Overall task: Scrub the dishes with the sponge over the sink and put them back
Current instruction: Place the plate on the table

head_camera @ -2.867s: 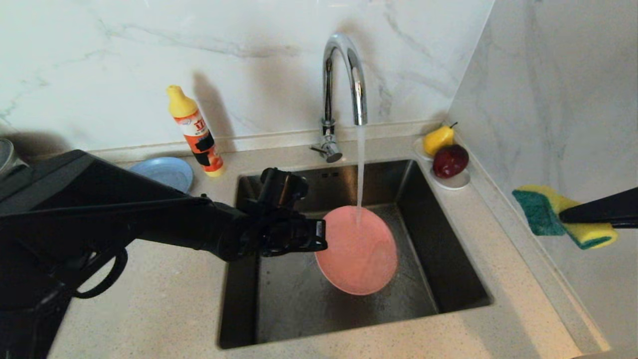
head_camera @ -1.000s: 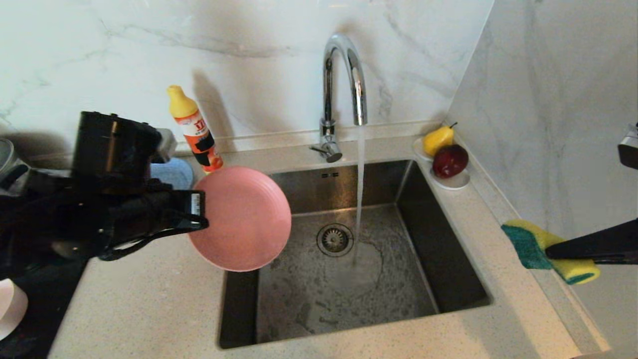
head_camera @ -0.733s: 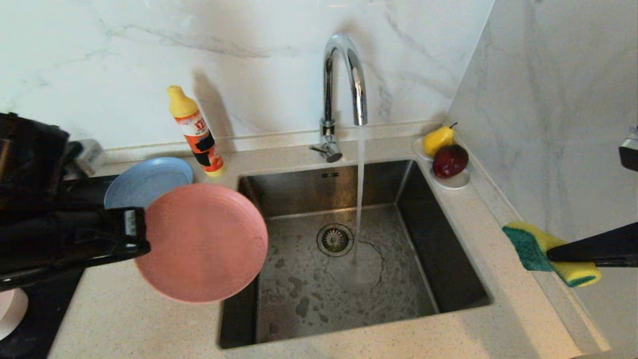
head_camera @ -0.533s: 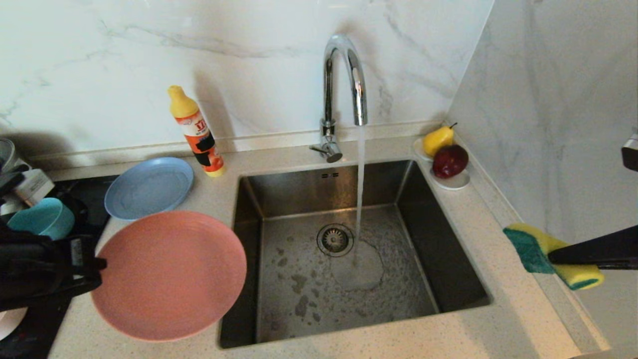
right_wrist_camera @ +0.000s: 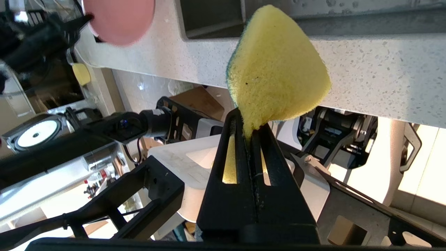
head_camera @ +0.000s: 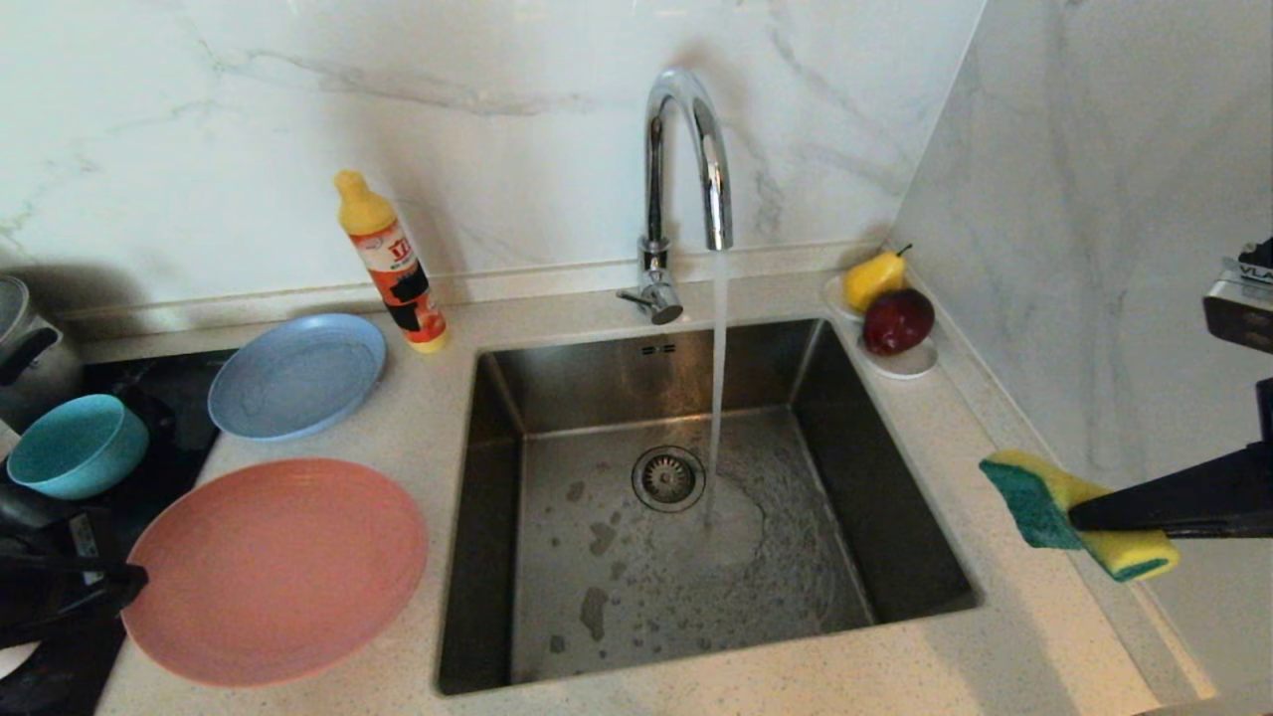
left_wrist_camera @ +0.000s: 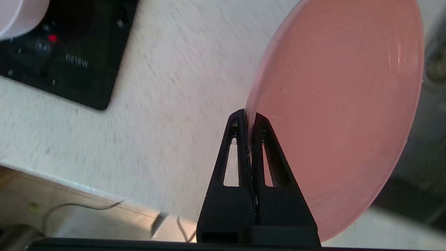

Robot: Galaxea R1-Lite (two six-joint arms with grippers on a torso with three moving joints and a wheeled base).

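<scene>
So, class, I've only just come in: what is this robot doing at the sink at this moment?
The left pincer is shut on the rim of the pink plate, holding it over the counter left of the sink, in front of the blue plate. The right pincer is shut on the sponge, held off to the sink's right. Water runs from the faucet into the empty basin. A teal bowl sits further left.

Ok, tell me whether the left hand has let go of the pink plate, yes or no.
No: in the left wrist view the left hand is shut on the rim of the pink plate.
</scene>
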